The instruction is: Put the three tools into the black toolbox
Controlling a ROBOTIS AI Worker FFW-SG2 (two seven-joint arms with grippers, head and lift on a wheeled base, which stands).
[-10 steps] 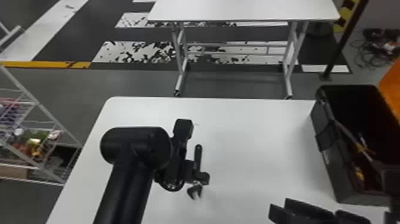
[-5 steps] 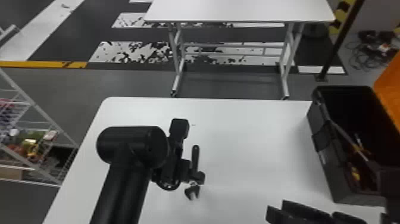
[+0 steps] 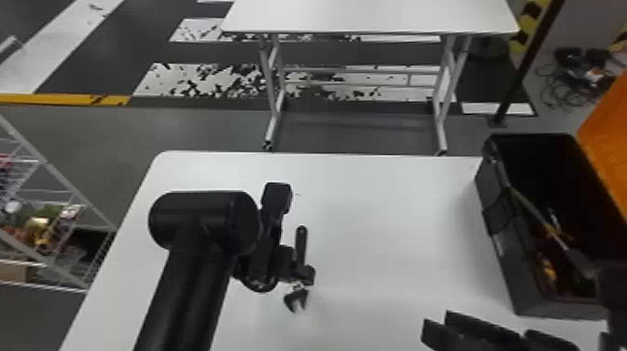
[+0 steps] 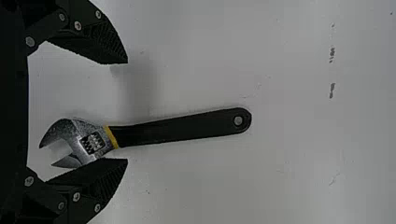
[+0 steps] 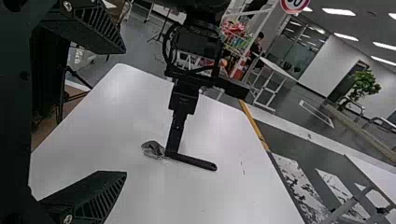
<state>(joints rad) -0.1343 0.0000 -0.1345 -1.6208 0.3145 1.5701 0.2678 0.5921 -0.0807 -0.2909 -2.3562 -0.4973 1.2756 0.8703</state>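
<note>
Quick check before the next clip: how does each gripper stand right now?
Left gripper: open, fingers either side of the wrench, not clamped on it.
Right gripper: open, nothing between its fingers.

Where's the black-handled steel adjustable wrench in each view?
Head view: wrench well below centre, on the white tabletop.
Left wrist view: between the fingers of the black left gripper, handle reaching past their tips.
Right wrist view: near mid-picture, wrench at that same gripper.
Shared landmark: the white tabletop beneath it.
</note>
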